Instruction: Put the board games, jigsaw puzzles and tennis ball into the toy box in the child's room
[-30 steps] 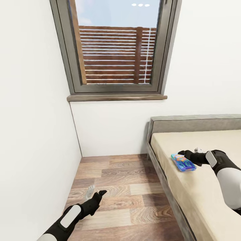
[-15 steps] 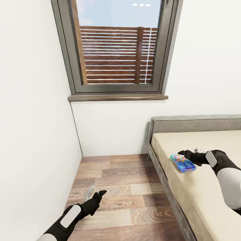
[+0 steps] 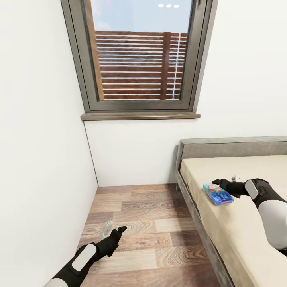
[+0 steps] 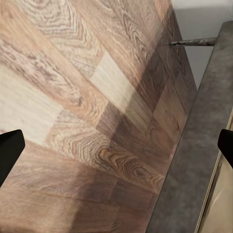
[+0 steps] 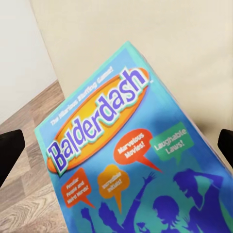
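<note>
A small blue "Balderdash" board game (image 3: 218,193) is held above the beige mattress near the bed's left edge. My right gripper (image 3: 225,181) holds it, fingers wide apart. In the right wrist view the box (image 5: 131,160) spreads wide between the two dark fingertips (image 5: 9,151), which stand apart at the picture's edges. My left gripper (image 3: 114,229) hangs open low over the wooden floor, left of the bed, holding nothing. The left wrist view shows its fingertips (image 4: 9,151) wide apart over the floorboards (image 4: 73,107).
The bed (image 3: 239,223) with a grey frame (image 3: 199,223) and headboard (image 3: 235,147) takes the right side. A white wall (image 3: 40,159) closes the left. A window (image 3: 137,56) with a wooden sill is straight ahead. Open wooden floor (image 3: 147,239) lies between wall and bed.
The whole picture shifted very slightly a second ago, so the camera moved. Both grippers and the blue game box have kept their places.
</note>
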Controlling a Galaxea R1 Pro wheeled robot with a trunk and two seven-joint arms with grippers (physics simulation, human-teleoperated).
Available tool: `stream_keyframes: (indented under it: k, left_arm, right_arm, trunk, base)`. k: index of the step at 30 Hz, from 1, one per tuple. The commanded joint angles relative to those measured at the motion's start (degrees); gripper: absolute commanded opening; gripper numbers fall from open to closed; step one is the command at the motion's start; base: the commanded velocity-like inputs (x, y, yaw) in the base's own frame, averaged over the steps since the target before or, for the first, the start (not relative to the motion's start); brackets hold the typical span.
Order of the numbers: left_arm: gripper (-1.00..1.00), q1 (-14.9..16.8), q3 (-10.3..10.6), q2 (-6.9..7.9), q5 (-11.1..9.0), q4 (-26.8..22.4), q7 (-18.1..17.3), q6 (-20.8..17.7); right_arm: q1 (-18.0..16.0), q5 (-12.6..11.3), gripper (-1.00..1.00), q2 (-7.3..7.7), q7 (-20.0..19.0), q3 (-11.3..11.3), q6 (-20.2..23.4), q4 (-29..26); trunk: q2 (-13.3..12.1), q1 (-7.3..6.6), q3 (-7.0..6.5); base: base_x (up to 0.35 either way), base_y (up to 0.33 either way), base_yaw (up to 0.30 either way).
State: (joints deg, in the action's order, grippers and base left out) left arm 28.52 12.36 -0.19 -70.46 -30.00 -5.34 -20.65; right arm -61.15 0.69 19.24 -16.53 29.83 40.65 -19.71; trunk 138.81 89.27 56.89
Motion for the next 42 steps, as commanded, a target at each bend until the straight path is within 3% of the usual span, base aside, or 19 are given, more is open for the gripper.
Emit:
stream_keyframes:
  k: [1, 42]
  left_arm:
    - [1.00, 0.0, 0.1, 0.02, -0.2, 0.0, -0.1, -0.1]
    - [1.00, 0.0, 0.0, 0.02, -0.2, 0.0, -0.1, -0.1]
  right_arm:
    - [0.0, 0.1, 1.00, -0.02, -0.2, 0.3, 0.3, -0.1]
    - [-0.1, -0.2, 1.00, 0.11, -0.2, 0.3, 0.3, -0.1]
  trunk:
    - [0.0, -0.01, 0.05]
    - [0.0, -0.01, 0.05]
  base:
    - [0.000, 0.000, 0.001]
    - [0.000, 0.000, 0.039]
